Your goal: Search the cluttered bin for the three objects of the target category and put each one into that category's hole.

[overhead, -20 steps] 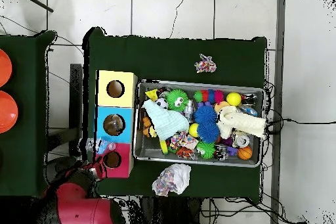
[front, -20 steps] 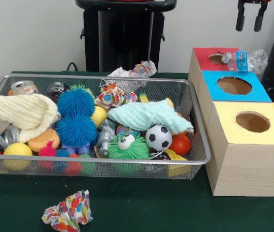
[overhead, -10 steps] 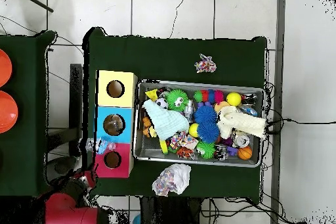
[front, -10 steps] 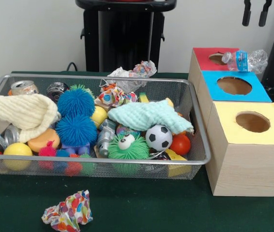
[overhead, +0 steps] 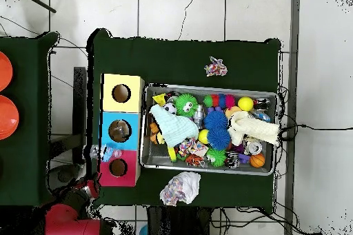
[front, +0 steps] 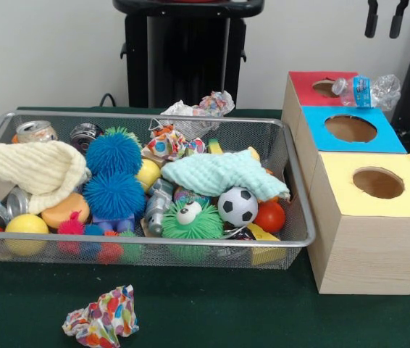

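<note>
A crushed clear plastic bottle point(front: 368, 90) with a blue label lies on the red box point(front: 308, 81), beside its hole and partly over the blue box's point(front: 350, 128) far edge; from overhead the bottle point(overhead: 102, 152) hangs off the boxes' outer side. My gripper point(front: 382, 18) hangs high above it at the picture's top, open, with nothing between its fingers. Overhead, the gripper point(overhead: 88, 187) sits off the table corner past the red box point(overhead: 118, 167). The wire bin point(front: 154, 243) holds fuzzy balls, a soccer ball point(front: 237, 206), cloths, cans point(front: 35, 130) and crumpled paper.
A yellow box point(front: 377, 183) with a hole stands nearest the camera in the row. One crumpled patterned paper point(front: 102, 317) lies on the green cloth in front of the bin; another point(front: 201, 107) rests behind the bin's far rim.
The gripper has drawn back a little over the last second; overhead, the arm has pulled slightly away from the red box. The bottle and bin contents have not moved.
</note>
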